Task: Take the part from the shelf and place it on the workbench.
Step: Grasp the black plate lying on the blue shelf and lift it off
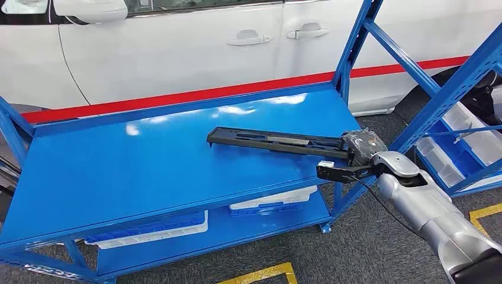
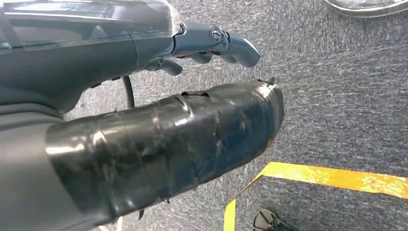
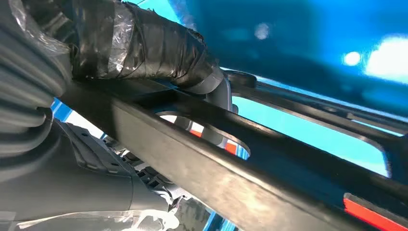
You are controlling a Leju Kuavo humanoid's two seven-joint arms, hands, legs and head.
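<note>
Long black part gripped at right end by right hand, over blue workbench. Pick-up step judged underway; lifting required.

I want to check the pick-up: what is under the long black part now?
The blue workbench top lies under the black part. The right hand holds its near end. Whether the part rests flat cannot be seen.
</note>
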